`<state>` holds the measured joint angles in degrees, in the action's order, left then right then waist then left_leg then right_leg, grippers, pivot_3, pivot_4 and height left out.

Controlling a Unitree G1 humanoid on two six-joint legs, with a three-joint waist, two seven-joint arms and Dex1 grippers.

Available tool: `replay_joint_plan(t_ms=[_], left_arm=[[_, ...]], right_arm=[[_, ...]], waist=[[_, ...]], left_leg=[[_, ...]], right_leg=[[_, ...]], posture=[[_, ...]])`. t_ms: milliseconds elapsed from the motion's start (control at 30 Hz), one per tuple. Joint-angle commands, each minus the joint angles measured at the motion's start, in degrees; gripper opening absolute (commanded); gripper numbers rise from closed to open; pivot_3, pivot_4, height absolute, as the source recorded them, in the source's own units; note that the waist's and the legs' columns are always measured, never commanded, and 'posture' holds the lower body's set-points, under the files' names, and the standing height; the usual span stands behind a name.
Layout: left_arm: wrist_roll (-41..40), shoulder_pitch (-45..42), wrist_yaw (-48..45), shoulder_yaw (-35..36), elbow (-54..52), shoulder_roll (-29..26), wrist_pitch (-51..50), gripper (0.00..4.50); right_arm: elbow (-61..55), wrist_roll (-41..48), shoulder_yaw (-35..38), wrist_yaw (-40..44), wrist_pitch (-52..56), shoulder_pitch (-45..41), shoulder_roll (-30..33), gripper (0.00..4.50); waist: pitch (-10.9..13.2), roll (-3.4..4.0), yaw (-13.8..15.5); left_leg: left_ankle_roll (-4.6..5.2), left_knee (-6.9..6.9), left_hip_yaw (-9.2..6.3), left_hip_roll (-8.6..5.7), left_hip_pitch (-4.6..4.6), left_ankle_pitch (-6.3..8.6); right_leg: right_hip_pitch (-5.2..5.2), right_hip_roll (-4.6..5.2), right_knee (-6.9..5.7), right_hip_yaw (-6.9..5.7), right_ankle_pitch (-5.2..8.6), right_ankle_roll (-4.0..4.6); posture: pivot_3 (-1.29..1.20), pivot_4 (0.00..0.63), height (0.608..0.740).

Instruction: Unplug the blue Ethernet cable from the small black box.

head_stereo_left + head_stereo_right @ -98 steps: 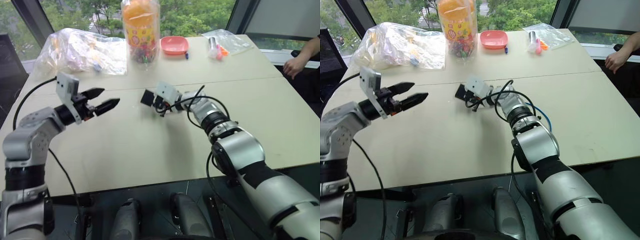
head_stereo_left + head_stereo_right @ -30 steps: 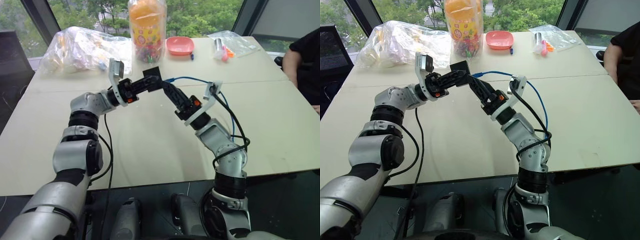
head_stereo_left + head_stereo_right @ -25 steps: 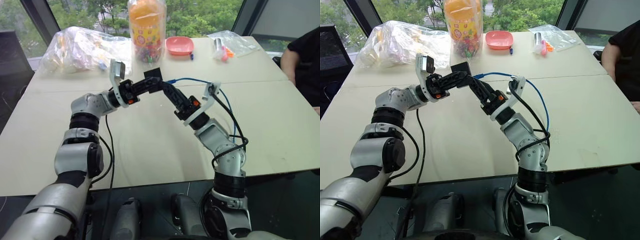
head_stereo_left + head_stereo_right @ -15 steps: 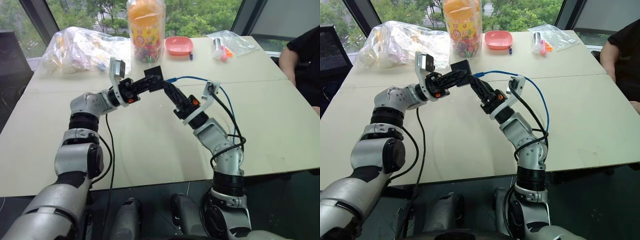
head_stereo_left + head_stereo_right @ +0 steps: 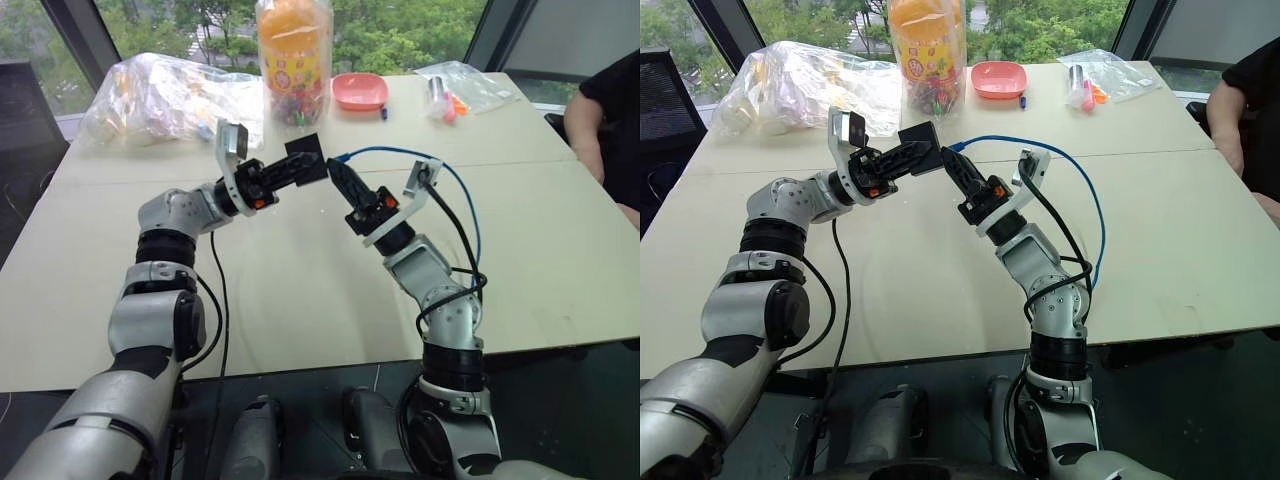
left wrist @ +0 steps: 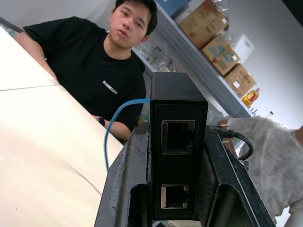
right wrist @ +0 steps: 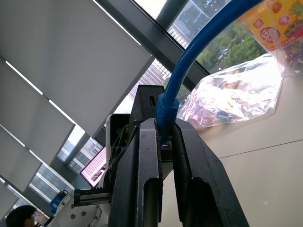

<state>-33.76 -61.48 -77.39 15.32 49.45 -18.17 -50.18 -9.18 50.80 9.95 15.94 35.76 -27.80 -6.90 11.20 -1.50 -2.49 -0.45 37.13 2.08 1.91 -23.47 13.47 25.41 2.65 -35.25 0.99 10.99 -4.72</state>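
Note:
My left gripper [image 5: 300,170] is raised over the table and shut on the small black box [image 5: 305,157]. In the left wrist view the box [image 6: 177,99] stands between the fingers [image 6: 125,179] with two empty ports facing the camera. My right gripper [image 5: 336,172] meets it from the right and is shut on the plug end of the blue Ethernet cable [image 5: 400,153], right beside the box. The cable [image 7: 189,61] runs down between the right fingers [image 7: 147,156]. I cannot tell whether the plug sits in a port. The cord arches right and hangs down [image 5: 472,235].
An orange candy jar [image 5: 290,55], a pink bowl [image 5: 360,91] and clear plastic bags [image 5: 160,95] [image 5: 465,82] stand at the far side of the beige table [image 5: 300,290]. A person [image 5: 608,105] sits at the right edge. Black arm cables [image 5: 215,300] hang nearby.
My right gripper has shut on the cable's plug end beside the box. The blue cord's arch has risen a little. The left gripper has closed on the box.

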Motion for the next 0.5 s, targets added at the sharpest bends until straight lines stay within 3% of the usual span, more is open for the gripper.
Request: replay_joint_plan(t_ms=[33,333,500], left_arm=[[-0.1,0.0,-0.9,0.3,-0.7,-3.7,0.5,0.52],[0.1,3.5,-3.9,-2.1,-2.0,-11.2,-1.6,0.52],[4.1,3.9,5.7,-2.3,-3.6,-6.8,10.2,0.52]], right_arm=[[1.1,0.9,5.3,-4.5,-4.3,-2.5,0.5,0.05],[4.5,1.8,10.7,-6.9,-9.7,-4.1,5.5,0.05],[10.0,-1.9,8.5,-4.3,-8.9,-7.9,9.9,0.05]], waist=[[0.0,0.0,-0.2],[0.0,0.02,0.2],[0.0,0.02,0.1]], left_leg=[[0.0,0.0,0.0,0.0,0.0,0.0],[0.0,-0.05,0.01,-0.01,-0.09,0.0],[0.0,0.0,0.01,-0.01,-0.06,0.0]], right_leg=[[0.01,-0.01,0.0,0.0,0.0,0.0],[0.04,0.09,0.1,-0.02,0.02,-0.01],[0.02,0.07,0.06,-0.01,0.01,0.03]], posture=[[0.0,0.15,0.74],[0.0,0.15,0.74],[0.0,0.15,0.74]])
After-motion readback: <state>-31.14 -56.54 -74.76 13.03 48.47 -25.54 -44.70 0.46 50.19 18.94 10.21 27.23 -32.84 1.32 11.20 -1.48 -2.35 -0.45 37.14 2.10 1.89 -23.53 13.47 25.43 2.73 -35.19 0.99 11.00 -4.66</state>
